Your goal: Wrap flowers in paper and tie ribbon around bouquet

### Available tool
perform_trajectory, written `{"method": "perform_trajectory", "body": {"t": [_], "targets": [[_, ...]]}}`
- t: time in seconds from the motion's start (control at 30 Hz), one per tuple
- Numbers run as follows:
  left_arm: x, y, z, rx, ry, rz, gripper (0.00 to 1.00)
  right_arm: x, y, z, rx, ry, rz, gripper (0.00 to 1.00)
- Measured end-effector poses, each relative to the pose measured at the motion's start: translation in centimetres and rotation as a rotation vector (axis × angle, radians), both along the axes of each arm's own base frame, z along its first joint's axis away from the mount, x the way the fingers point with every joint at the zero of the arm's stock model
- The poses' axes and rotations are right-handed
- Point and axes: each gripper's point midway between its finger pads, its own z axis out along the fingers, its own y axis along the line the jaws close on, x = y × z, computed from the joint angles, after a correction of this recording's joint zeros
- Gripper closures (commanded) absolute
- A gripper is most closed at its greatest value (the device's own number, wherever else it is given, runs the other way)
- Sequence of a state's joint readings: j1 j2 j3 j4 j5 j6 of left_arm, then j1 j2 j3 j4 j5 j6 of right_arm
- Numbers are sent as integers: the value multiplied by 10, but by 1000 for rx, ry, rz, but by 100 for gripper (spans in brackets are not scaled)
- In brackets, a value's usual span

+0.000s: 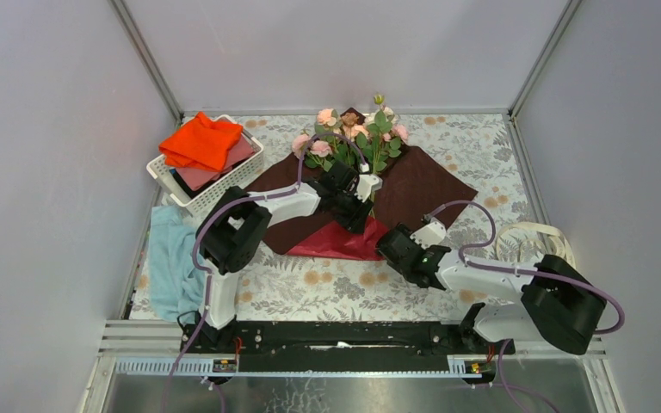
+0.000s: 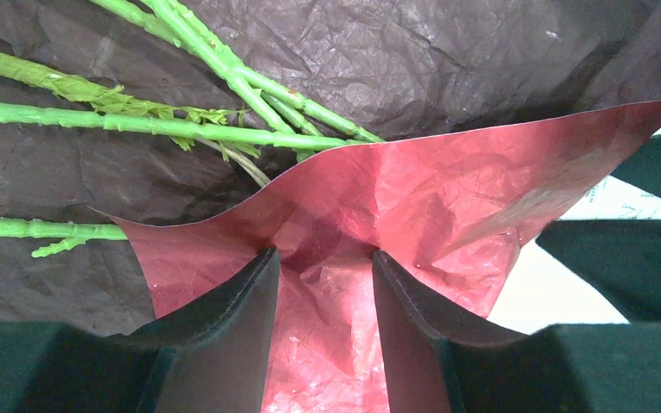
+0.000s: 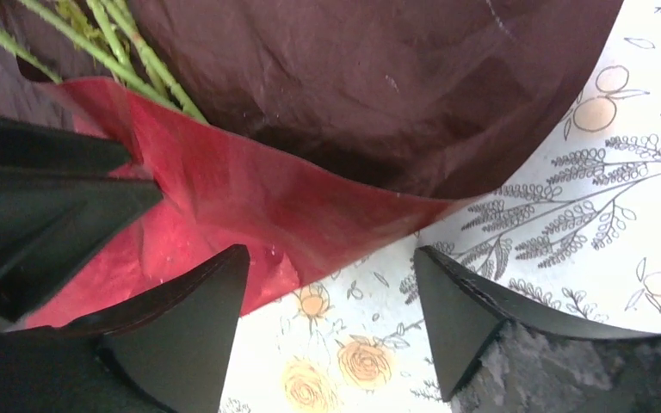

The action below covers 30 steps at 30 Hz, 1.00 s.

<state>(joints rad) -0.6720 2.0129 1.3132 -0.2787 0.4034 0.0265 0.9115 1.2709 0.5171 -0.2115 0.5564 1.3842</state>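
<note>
Left wrist, crinkly red paper between open fingers of left end effector, right end effector agape

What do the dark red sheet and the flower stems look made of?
The paper looks like thin crinkled wrapping paper, dull dark maroon on one face, shinier red on the other; fine creases, crisp edge. The stems are probably plastic: uniform waxy green, moulded-looking bumps.
</note>
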Motion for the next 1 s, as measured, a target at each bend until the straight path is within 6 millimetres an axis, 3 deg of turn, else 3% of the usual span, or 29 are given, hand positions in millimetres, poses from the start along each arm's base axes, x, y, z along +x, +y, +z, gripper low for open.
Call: {"method": "perform_trajectory", "body": {"t": [0.17,0.4,0.5,0.77,1.0], "targets": [[0,0,0,-1,-1,0,48,15,-8,-4,-29,-29,-55,43],[0,0,0,0,-4,-1,48,22,-20,-12,-116,-42,-47,84],[1,0,0,0,-4,0,48,24,-21,-13,-167,-43,-13,98],[3,0,0,2,-8,5,48,28,-22,0,-352,-84,150,100],[8,-1,0,1,-9,9,48,35,-8,35,-635,-201,353,100]]}}
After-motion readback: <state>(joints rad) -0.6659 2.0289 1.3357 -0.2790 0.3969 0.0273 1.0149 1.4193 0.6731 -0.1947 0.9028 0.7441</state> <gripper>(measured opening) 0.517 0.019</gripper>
